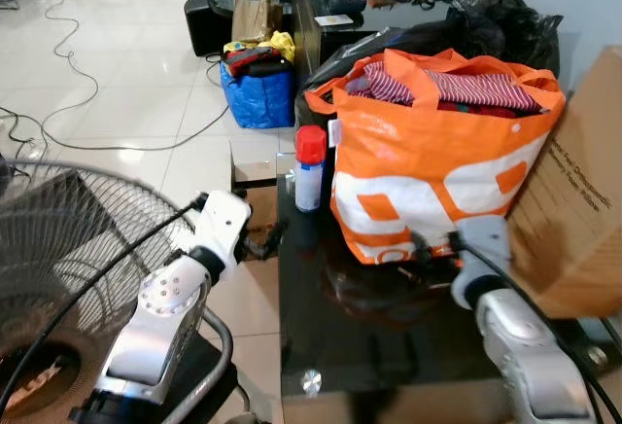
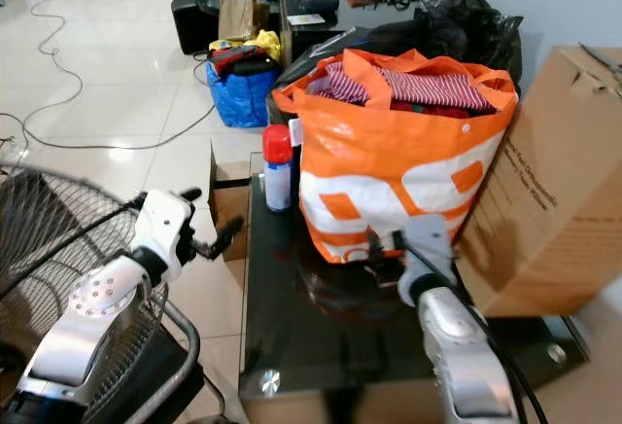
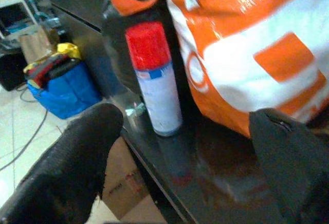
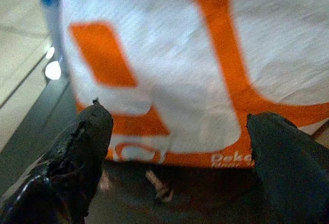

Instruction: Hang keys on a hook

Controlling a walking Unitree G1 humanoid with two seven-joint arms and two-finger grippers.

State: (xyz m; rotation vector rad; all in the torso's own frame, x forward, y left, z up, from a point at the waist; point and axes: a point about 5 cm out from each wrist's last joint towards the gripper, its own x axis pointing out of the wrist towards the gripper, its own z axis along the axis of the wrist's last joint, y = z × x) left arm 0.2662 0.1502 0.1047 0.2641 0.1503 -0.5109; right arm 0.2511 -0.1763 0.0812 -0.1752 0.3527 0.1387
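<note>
1. Fan guard [image 1: 58, 249]: wire grille, far left, at approx. 9 o'clock of the left arm.
2. Left gripper [image 3: 185, 157]: held off the left edge of the black table [image 1: 389, 375], fingers spread wide, nothing between them.
3. Spray can [image 1: 310, 166]: red cap, white body, upright on the table at 12 o'clock of the left gripper, just beside the orange bag [image 1: 428, 181] (the left wrist view did not resolve whether the two touched).
4. Orange bag: upright on the table, centre, packed w/ striped cloth at the top.
5. Right gripper [image 4: 180, 147]: well above the table, facing the bag's lower front at 12 o'clock, fingers spread, holding nothing.
6. Small pale item [image 4: 159, 187]: lay on the table at the foot of the bag, seen between the right fingers. Too blurred to confirm as the keys; their position could not be told otherwise.
7. Cardboard box [image 1: 573, 220]: at 3 o'clock of the bag, against it.
</note>
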